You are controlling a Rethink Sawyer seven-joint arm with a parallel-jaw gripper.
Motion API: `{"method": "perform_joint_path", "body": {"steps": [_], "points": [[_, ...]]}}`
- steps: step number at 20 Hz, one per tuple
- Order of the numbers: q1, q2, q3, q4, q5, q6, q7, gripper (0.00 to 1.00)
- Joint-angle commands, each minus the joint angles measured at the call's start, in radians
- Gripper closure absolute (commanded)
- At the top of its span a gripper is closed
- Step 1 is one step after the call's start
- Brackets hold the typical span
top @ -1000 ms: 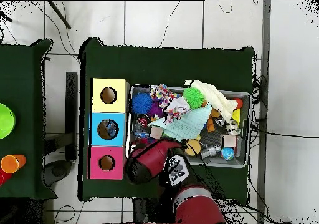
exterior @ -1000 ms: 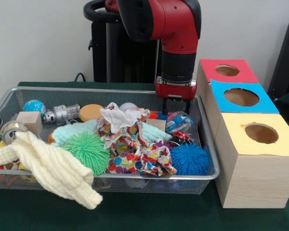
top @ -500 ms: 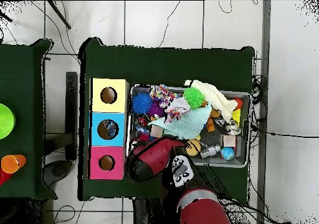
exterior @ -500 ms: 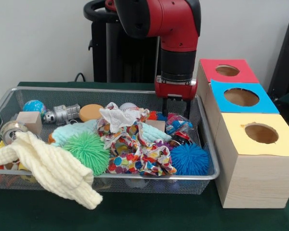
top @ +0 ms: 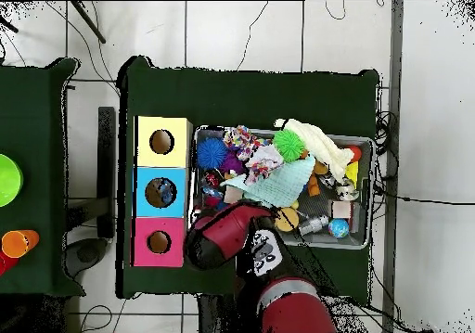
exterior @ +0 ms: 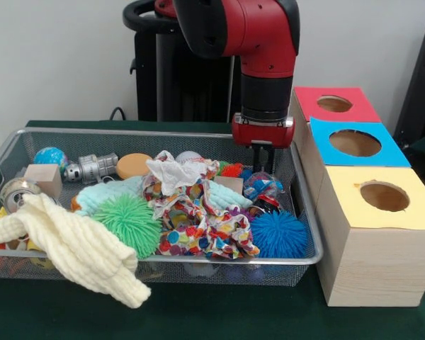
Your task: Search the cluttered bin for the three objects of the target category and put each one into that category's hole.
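**Gripper low over the bin's box-side corner**

We see the red and black arm's gripper (exterior: pixel 263 164) hanging down into the silver wire-mesh bin (exterior: pixel 297 258), at the end nearest the row of boxes. Its dark fingers are down among the clutter, just above a clear crinkly plastic packet with red and blue print (exterior: pixel 261 185). We cannot tell whether the jaws are open or closed, or whether they grip anything. In the overhead view the arm's body covers the gripper.

In the bin we note a blue spiky rubber ball (exterior: pixel 278 234) at the front, a green spiky rubber ball (exterior: pixel 132 222) beside a multicoloured dotted cloth (exterior: pixel 198 227), a cream knitted cloth (exterior: pixel 78 248) draped over the front rim, a small globe ball (exterior: pixel 50 156), a plain wooden cube (exterior: pixel 43 179) and a round orange disc (exterior: pixel 133 165).

Beside the bin stand three wooden boxes with round holes: yellow-topped box (exterior: pixel 379 200) nearest the camera, blue-topped box (exterior: pixel 353 143) in the middle, red-topped box (exterior: pixel 333 104) farthest. Which category is the target we cannot tell.
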Motion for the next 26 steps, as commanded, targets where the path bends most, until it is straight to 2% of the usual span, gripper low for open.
{"method": "perform_joint_path", "body": {"steps": [1, 11, 14, 15, 26], "points": [[0.027, 0.014, 0.031, -0.137, 0.013, 0.066, -0.027, 1.00], [0.006, 0.001, 0.041, -0.101, 0.011, 0.016, -0.016, 1.00], [0.015, -0.003, 0.038, -0.107, 0.009, 0.043, -0.029, 1.00], [0.035, -0.001, 0.013, -0.113, 0.006, 0.015, -0.004, 0.00], [0.005, -0.020, 0.048, -0.091, 0.021, 0.067, -0.041, 0.00]]}}
